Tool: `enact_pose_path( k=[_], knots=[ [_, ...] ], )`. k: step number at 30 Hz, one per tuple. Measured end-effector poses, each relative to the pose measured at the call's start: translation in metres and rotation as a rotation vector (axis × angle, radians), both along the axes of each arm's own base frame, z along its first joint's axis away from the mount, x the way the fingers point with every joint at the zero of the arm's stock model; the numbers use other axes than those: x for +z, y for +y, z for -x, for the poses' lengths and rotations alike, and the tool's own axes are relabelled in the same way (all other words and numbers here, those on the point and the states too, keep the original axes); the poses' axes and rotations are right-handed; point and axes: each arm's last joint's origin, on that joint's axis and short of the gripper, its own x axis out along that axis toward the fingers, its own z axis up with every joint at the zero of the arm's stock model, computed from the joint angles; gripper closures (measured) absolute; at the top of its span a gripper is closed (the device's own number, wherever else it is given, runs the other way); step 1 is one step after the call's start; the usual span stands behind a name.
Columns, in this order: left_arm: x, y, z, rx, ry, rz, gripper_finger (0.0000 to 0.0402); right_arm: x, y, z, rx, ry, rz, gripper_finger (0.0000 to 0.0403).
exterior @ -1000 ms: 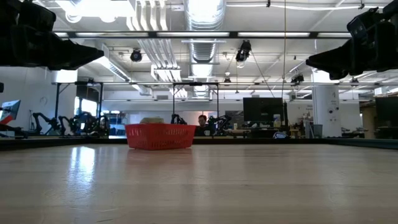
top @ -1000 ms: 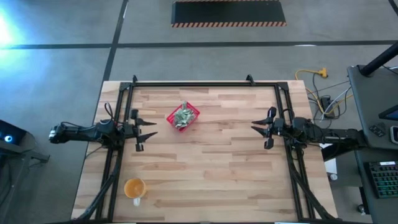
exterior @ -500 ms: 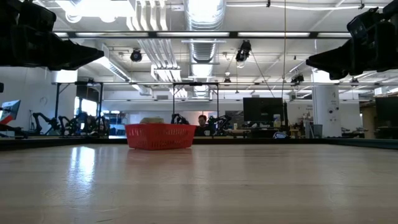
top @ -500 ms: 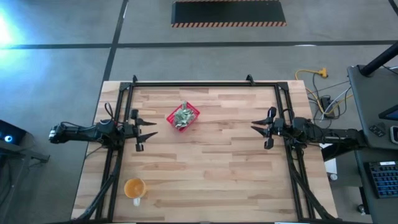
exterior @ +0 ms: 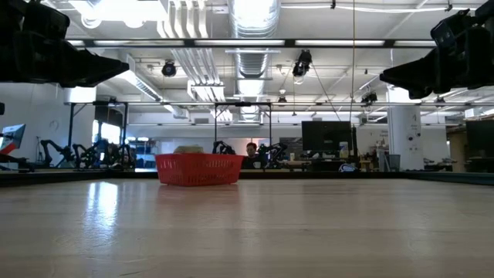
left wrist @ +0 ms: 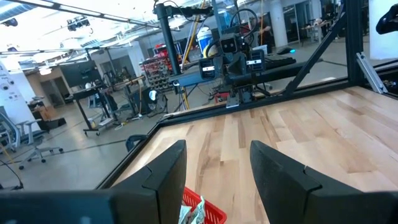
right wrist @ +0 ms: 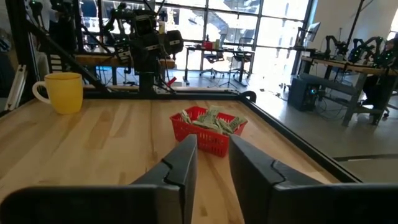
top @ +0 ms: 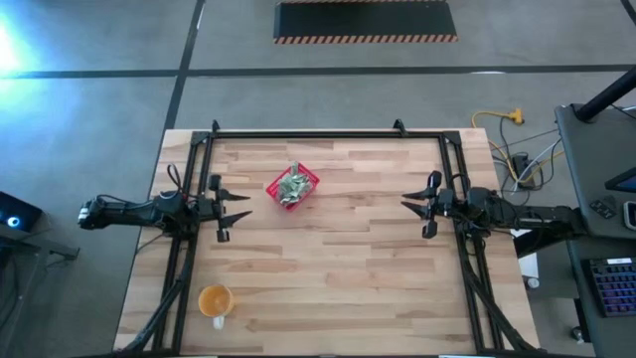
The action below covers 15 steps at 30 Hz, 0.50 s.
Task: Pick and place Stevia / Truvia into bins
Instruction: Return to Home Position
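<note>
The red basket [top: 309, 179] stands on the table a little left of the middle, toward the far edge. Pale green and white Stevia / Truvia packets [top: 292, 186] lie heaped inside it, also seen in the right wrist view [right wrist: 214, 119]. My left gripper [top: 238, 205] hovers level at the table's left side, open, pointing toward the right, with nothing between its fingers [left wrist: 168, 168]. My right gripper [top: 409, 203] hovers level at the right side, open by a narrow gap, pointing left toward the basket [right wrist: 202, 138]. Both are well apart from the basket.
An orange-yellow cup [top: 215, 299] stands near the front left corner, also in the right wrist view [right wrist: 62, 92]. A black frame [top: 308, 132] runs along the table's far edge and sides. Bare wood lies between the two grippers and toward the near edge.
</note>
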Motion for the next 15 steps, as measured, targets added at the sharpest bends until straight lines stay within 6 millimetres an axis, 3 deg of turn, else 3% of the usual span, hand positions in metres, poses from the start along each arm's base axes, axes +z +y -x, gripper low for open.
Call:
enact_pose_path(
  k=[15],
  knots=[
    [0.0, 0.0, 0.0, 0.0, 0.0, 0.0, 0.024, 0.0001, 0.0, 0.0, 0.0, 0.0, 0.0, 0.0321]
  ],
)
